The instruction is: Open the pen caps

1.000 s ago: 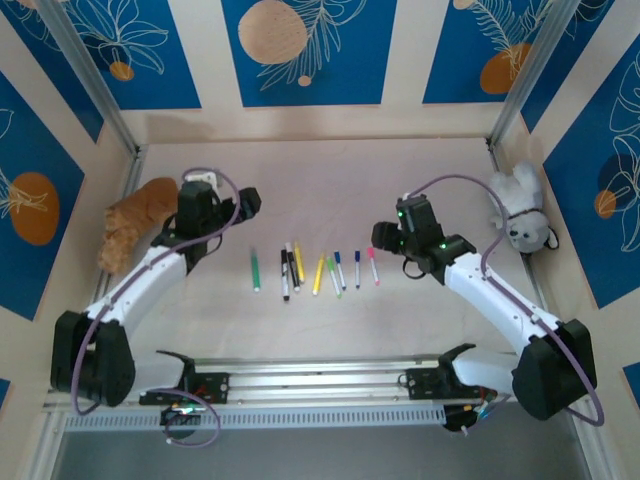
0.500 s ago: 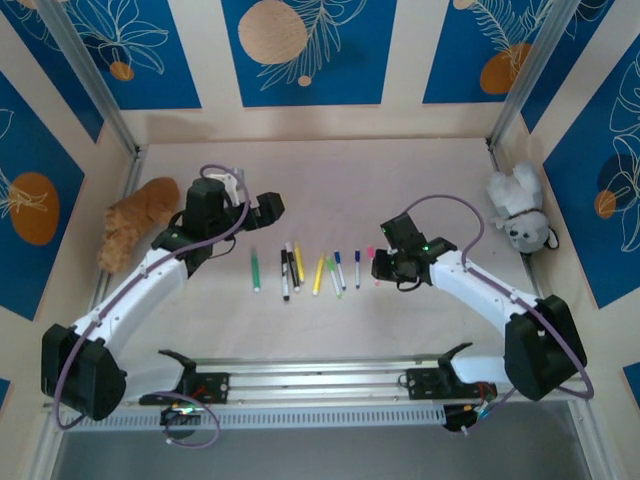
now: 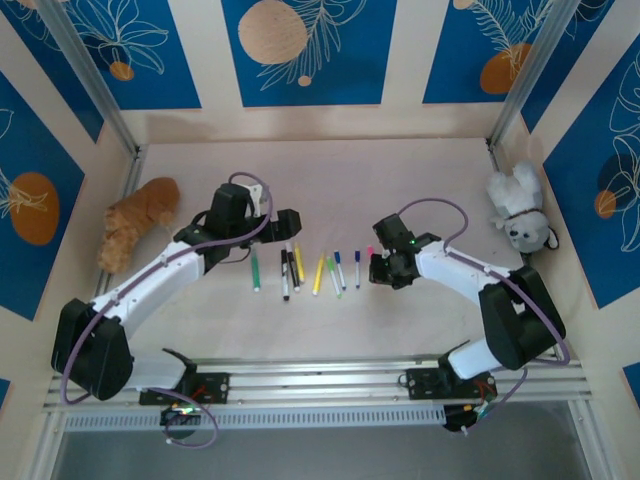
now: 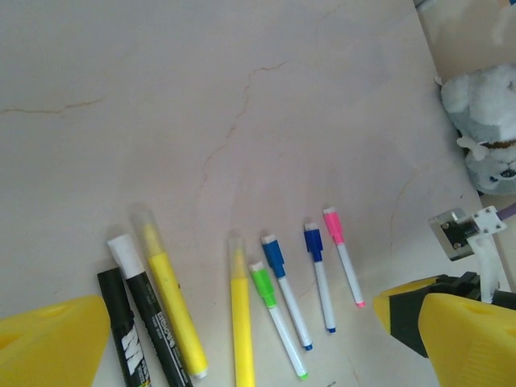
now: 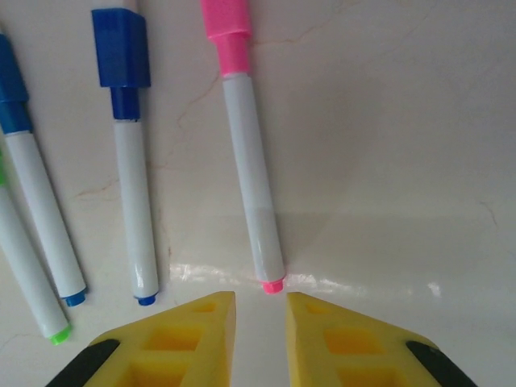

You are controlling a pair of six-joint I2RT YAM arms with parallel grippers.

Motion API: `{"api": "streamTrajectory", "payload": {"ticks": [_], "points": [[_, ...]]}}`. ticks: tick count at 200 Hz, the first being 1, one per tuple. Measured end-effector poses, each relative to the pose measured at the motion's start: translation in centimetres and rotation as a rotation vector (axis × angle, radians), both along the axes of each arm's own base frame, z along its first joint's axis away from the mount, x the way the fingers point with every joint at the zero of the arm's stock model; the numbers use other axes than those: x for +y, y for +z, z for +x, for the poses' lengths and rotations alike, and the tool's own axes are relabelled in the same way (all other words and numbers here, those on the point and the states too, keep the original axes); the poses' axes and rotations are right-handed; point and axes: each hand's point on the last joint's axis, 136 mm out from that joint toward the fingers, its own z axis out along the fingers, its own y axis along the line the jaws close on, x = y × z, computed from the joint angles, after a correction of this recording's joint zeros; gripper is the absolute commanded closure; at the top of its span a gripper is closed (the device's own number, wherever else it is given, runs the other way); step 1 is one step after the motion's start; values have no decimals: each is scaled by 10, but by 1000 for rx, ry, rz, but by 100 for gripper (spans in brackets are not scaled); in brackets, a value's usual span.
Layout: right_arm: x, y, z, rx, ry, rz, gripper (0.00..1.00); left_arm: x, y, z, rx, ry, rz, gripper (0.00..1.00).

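Just ahead of right claw (image 5: 260, 298), pink pen (image 5: 250, 193).

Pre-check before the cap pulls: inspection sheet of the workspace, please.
Surface: pale marbled tabletop, no spills seen.
Job's things: row of slim marker pens at centre; pink plastic cap and blue plastic cap both on.
Clutter: brown plush toy at left, white plush toy at right.
Grippers: left tool open, at the row's far edge; right tool empty, jaws a narrow gap apart, at the tail of the pink-capped white pen.
Cables: purple cable looped at each wrist, off the pens.
Surroundings: blue leaf-print wall panels, aluminium frame posts.
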Motion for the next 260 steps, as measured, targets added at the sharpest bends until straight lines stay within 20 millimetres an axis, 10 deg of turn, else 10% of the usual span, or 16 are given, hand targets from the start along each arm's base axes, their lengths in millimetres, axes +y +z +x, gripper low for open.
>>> {"api": "streamTrajectory", "payload": {"ticks": [260], "points": [[4,-23,18,42,57,-101,76,-7,-7,6,-8,-8,-10,4]]}}
